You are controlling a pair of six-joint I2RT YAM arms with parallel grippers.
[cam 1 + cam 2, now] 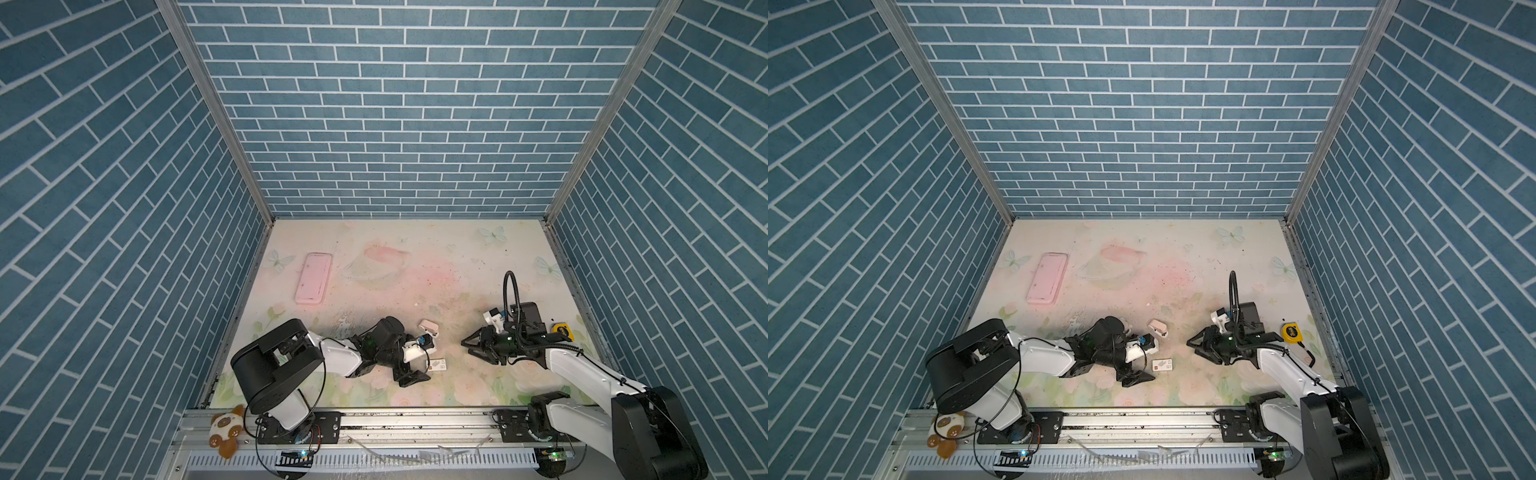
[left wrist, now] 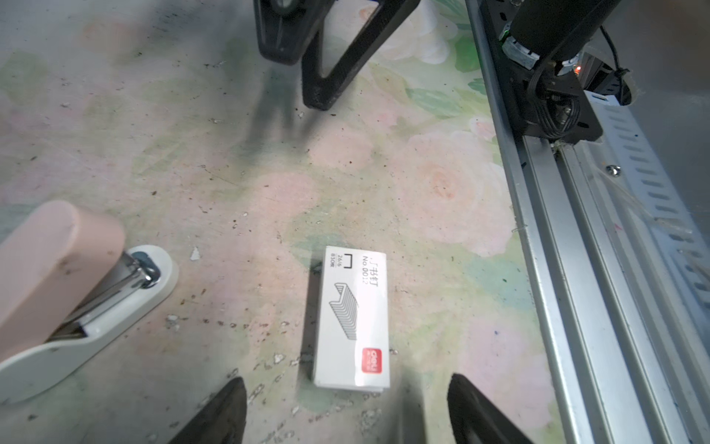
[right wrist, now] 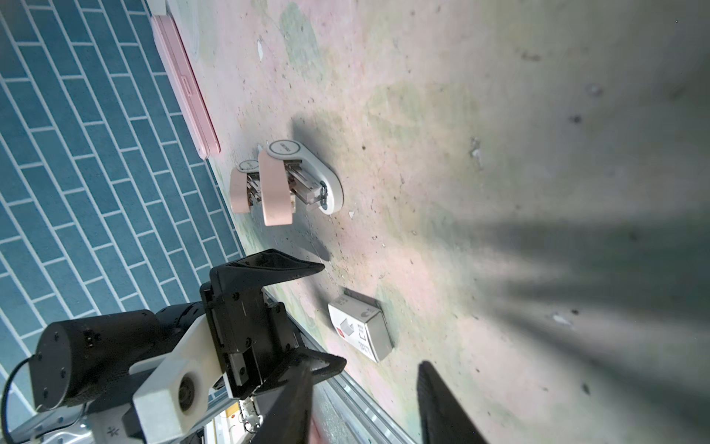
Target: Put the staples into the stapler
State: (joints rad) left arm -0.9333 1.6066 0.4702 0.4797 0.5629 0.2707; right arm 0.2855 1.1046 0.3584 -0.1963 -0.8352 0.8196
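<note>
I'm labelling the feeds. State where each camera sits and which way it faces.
Both top views: high above the base rail, looking down on the table; left arm, right arm, left gripper and right gripper show.
Left wrist: on the left arm, facing the staple box and stapler; its own fingers and the right gripper show.
Right wrist: on the right arm, facing the left gripper, stapler and staple box; its own fingers show.
Shared: every view shows stapler and staple box.

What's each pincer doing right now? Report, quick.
Left pincer: open, holding nothing; the staple box lies just ahead of it.
Right pincer: open, holding nothing.
</note>
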